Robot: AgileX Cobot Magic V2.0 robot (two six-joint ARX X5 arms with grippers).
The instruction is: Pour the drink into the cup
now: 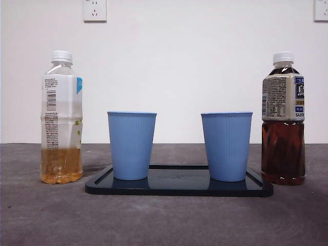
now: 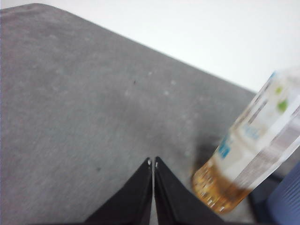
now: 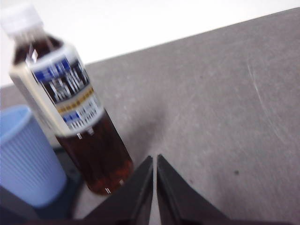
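On the grey tabletop (image 1: pixel 41 215), nothing of the pour had begun when you stopped at this moment. The dark tray (image 1: pixel 179 188) lay at the centre, carrying two upright blue ribbed cups, the left cup (image 1: pixel 131 146) and the right cup (image 1: pixel 226 147), standing apart from each other; from this level angle you could not see inside either, so whether they held any liquid could not be told. Flanking the tray stood two bottles, both capped and upright: the pale tea bottle (image 1: pixel 61 118), only its lower part filled with amber liquid, off the tray's left end, and the dark tea bottle (image 1: pixel 283 118), filled nearly to the neck, just beside the tray's right end. Your left end effector (image 2: pixel 153 161) hung over bare tabletop near the pale tea bottle, its jaws pressed together and gripping nothing. Your right end effector (image 3: pixel 155 158) hung likewise near the dark tea bottle, jaws closed and empty. By these pictures, every step remained: grasping a bottle, removing its cap, tilting it over a cup.
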